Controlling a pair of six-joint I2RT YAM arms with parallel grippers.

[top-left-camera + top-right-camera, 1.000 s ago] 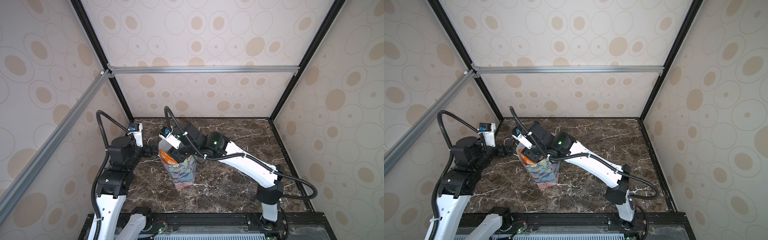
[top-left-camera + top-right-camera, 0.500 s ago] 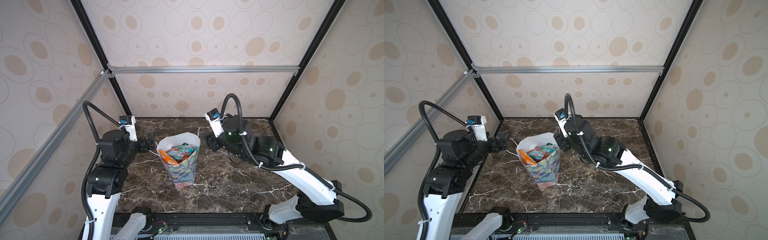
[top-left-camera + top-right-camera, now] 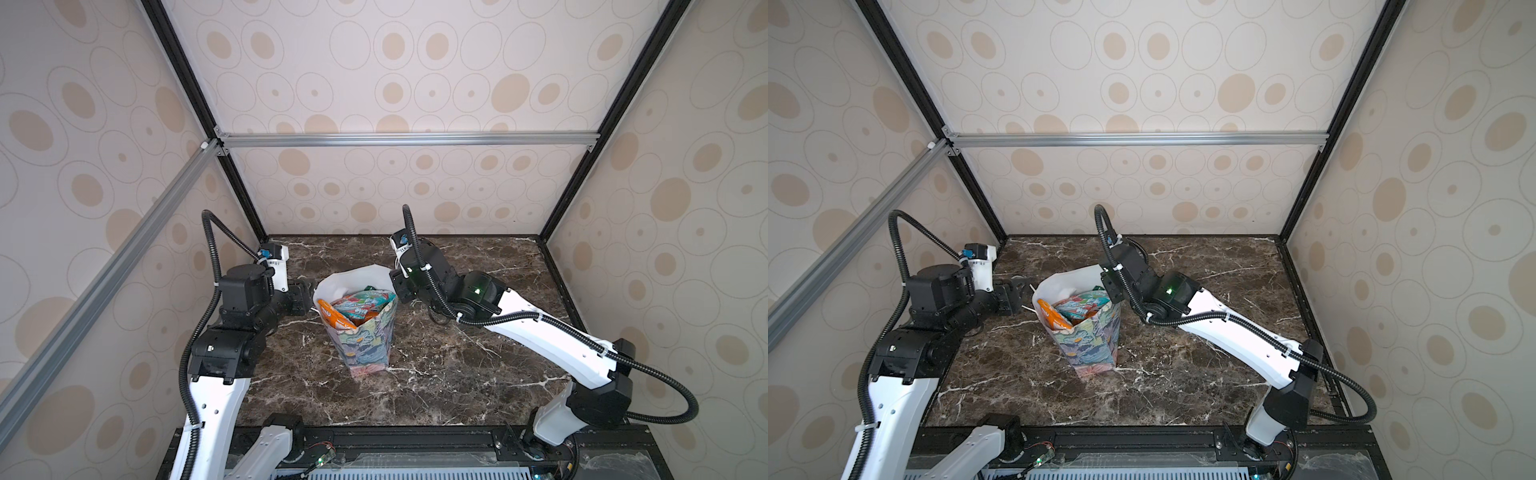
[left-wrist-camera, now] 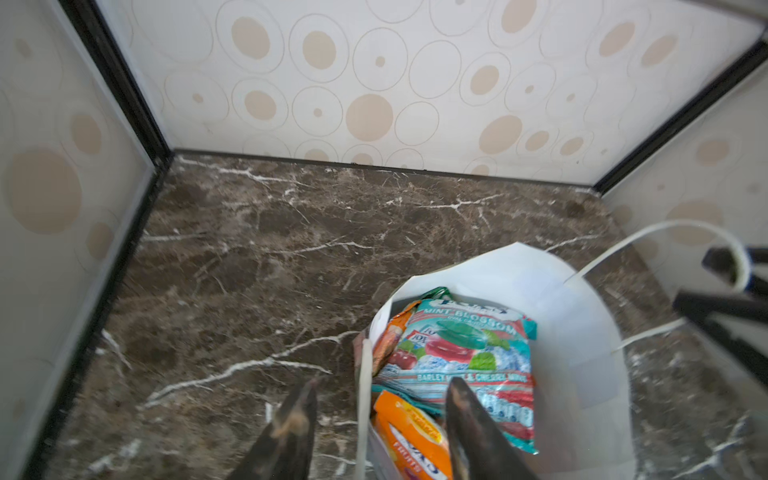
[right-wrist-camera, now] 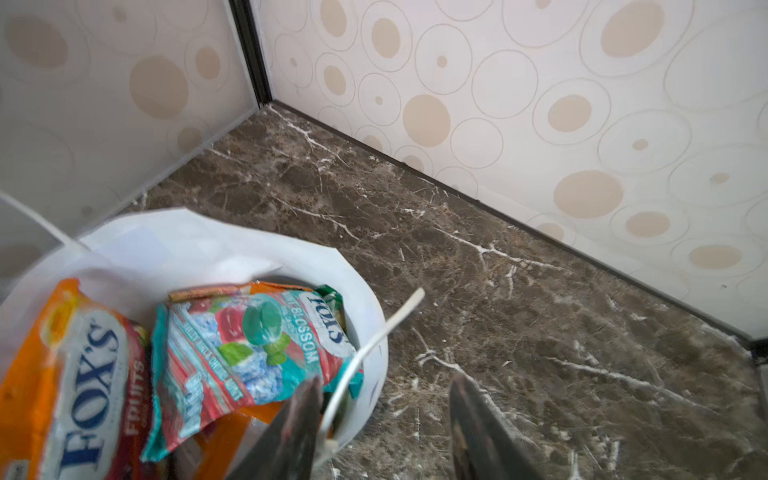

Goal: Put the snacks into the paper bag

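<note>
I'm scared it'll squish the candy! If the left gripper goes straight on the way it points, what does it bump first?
Probably the paper bag: its near rim stands between the left gripper's open fingers. The inner finger would likely touch the teal mint packet; depth is unclear.

My tabletop point(image 3: 457, 374) is dark brown marble, white-veined. Pale walls point(image 3: 395, 195) with beige ovals stand left, right and far, black posts point(image 3: 239, 187) in the far corners. A silver bar point(image 3: 407, 139) crosses the far wall.
</note>
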